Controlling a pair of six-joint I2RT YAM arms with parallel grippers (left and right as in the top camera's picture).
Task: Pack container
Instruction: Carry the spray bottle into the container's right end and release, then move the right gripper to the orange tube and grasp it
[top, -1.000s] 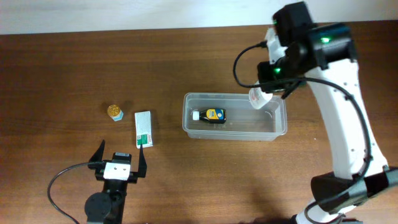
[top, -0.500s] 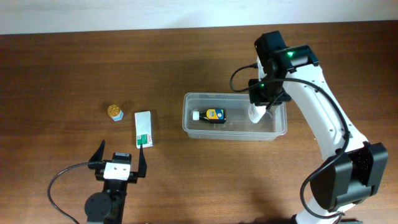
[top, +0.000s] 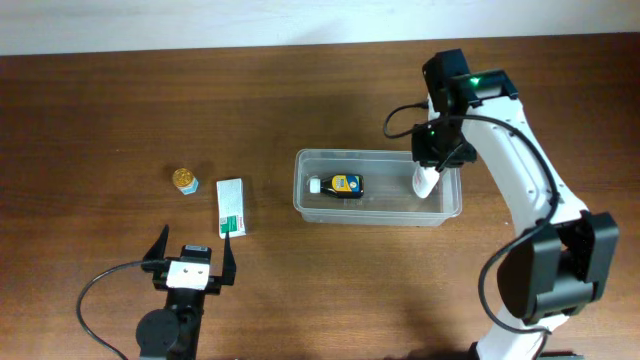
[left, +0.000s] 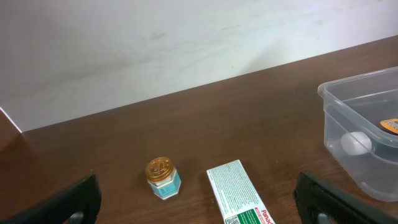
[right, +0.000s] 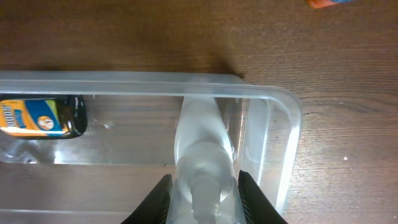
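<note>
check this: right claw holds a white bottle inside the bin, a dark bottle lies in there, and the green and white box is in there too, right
The box is wrong: it lies on the table left of the bin, as the overhead view shows. The right claw does hold the white bottle inside the bin, with the dark bottle lying in it.
</note>
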